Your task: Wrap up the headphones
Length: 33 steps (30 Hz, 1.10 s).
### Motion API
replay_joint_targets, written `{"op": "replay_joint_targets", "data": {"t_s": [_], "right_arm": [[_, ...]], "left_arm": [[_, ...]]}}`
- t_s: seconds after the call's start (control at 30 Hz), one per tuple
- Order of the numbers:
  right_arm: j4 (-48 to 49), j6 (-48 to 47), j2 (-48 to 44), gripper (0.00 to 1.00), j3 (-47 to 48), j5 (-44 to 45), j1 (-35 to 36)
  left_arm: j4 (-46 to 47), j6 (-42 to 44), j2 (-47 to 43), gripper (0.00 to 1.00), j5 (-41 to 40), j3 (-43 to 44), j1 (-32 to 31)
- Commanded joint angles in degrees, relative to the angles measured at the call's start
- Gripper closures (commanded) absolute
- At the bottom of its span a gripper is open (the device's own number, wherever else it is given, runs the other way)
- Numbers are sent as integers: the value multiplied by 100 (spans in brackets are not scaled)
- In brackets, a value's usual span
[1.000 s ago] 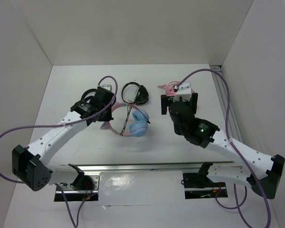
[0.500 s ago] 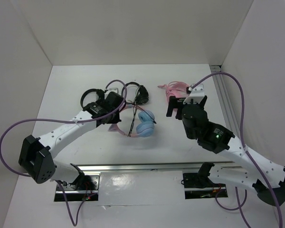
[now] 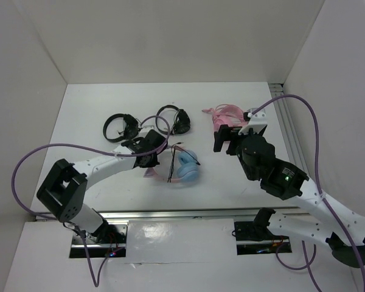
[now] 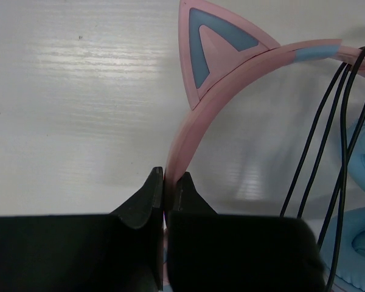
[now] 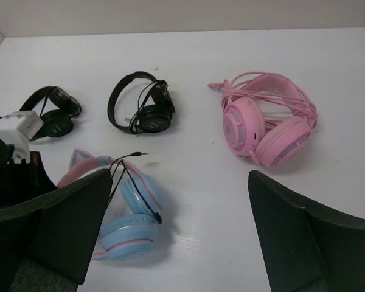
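My left gripper (image 4: 167,182) is clamped on the thin pink headband (image 4: 194,115) of the light blue, cat-eared headphones (image 3: 185,168), which lie near the middle of the white table (image 3: 97,103). My right gripper (image 3: 226,139) hangs at their 2 o'clock, fingers wide apart, holding nothing. The all-pink headphones (image 5: 264,125) sit at 1 o'clock, one pair of black headphones (image 5: 140,103) at 12 and another black pair (image 5: 52,112) at 10.

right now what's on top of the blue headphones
The headphones carry their own black cable across the cups. The left hand clamps the headband, hiding that stretch.
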Motion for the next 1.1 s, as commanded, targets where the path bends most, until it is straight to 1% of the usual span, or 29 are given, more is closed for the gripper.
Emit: {"op": "replay_joint_targets", "data": {"t_s": [0.0, 0.1, 0.17, 0.43, 0.57, 0.73, 0.87, 1.0, 1.07], "right_arm": [[-46, 89, 6, 0, 184, -145, 38], [24, 89, -46, 0, 113, -215, 38], [25, 89, -47, 0, 113, -268, 38], [25, 89, 6, 0, 113, -269, 38], [78, 89, 120, 0, 113, -269, 38], [183, 37, 252, 0, 113, -269, 38], [183, 37, 252, 0, 113, -321, 38], [130, 37, 112, 0, 244, -444, 38], [130, 150, 41, 0, 393, -444, 38]], "left_arm": [[1014, -337, 195, 100, 57, -212, 104], [1498, -398, 406, 100, 276, -397, 227], [1649, -398, 485, 100, 338, -467, 227], [1720, -408, 732, 100, 478, -467, 280], [1588, -328, 872, 100, 497, -213, 61], [1334, -468, 1083, 100, 444, 305, -448], [1280, -521, 1242, 100, 619, 622, -625], [1280, -635, 1593, 100, 742, 982, -748], [1280, -776, 1786, 100, 743, 1315, -932]]}}
